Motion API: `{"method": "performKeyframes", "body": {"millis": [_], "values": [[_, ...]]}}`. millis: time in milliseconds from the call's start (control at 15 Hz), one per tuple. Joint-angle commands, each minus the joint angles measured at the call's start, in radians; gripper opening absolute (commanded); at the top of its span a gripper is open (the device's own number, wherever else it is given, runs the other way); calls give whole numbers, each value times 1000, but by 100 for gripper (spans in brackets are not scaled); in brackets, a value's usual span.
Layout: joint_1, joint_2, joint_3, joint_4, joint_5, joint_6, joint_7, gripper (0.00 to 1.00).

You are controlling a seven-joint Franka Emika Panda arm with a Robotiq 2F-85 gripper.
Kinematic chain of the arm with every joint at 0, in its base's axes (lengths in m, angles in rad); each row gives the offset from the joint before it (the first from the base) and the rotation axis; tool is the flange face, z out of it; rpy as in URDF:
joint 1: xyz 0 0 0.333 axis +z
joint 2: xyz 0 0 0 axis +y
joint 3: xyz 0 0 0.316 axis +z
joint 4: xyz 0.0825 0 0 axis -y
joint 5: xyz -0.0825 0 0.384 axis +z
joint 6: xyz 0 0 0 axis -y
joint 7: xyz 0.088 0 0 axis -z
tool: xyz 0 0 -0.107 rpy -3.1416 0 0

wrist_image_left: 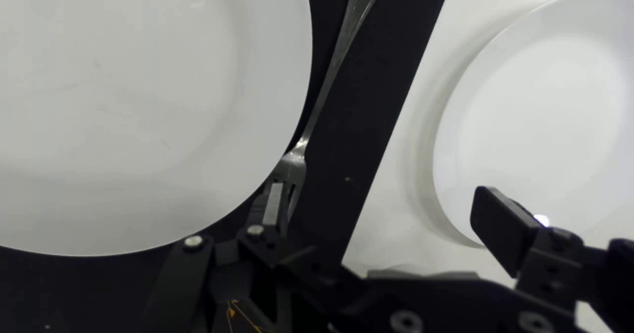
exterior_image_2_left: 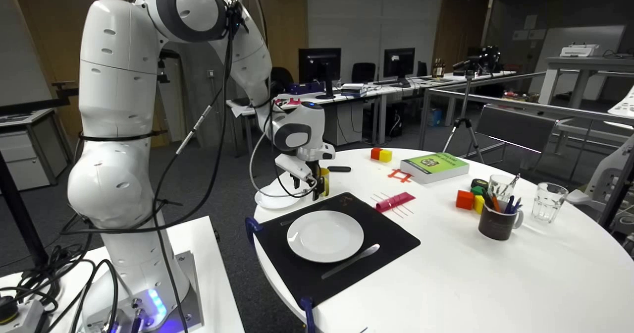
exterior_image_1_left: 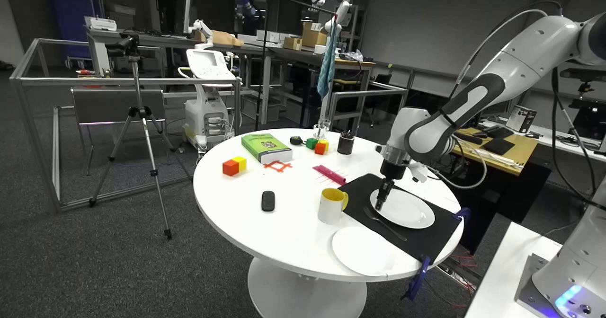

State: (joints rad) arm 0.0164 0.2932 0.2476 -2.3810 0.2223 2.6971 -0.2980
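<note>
Pretty cluttered room around me, grey carpet (exterior_image_1_left: pixel 94 261) on the floor, with desks (exterior_image_2_left: pixel 423 84), dark monitors (exterior_image_2_left: pixel 313 65) and metal railings (exterior_image_1_left: pixel 94 80) all well apart from my black placemat (exterior_image_2_left: pixel 381 226). That mat lies by the edge of a round white table (exterior_image_1_left: pixel 293 233), blue clamps (exterior_image_1_left: pixel 417 280) at its two outer corners, and my white arm (exterior_image_2_left: pixel 119 90) bends down over it. On the mat sits a white plate (exterior_image_2_left: pixel 325 236), a second plate (exterior_image_1_left: pixel 360 251) lies on bare tabletop just beside the mat, and a thick green book (exterior_image_1_left: pixel 266 146) is well apart from it, across the table. My gripper (wrist_image_left: pixel 379 187) is spread wide, nothing between its fingers (wrist_image_left: pixel 500 224), hanging over the mat's border next to that first plate. From the wrist view one finger is above the mat, while the other shows past its edge, against the second plate. White mug (exterior_image_1_left: pixel 329 210) with a yellow inside stands just off one corner of the mat. Knife (exterior_image_2_left: pixel 350 262) and fork (wrist_image_left: pixel 332 74) are both on the mat, on opposite sides of the plate. Fork's the closest thing to me: it runs along the plate's rim, tines well below the mat-side finger, and they don't touch.
</note>
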Motion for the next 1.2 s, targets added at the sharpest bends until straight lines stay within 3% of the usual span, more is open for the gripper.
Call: {"method": "performKeyframes", "body": {"millis": [0, 400, 800, 1133], "values": [[-57, -25, 64, 13, 109, -33, -137, 100], [-115, 0, 137, 71, 295, -89, -357, 100], [-121, 14, 110, 117, 420, -238, -496, 100], [-92, 9, 43, 118, 482, -312, -555, 100]]}}
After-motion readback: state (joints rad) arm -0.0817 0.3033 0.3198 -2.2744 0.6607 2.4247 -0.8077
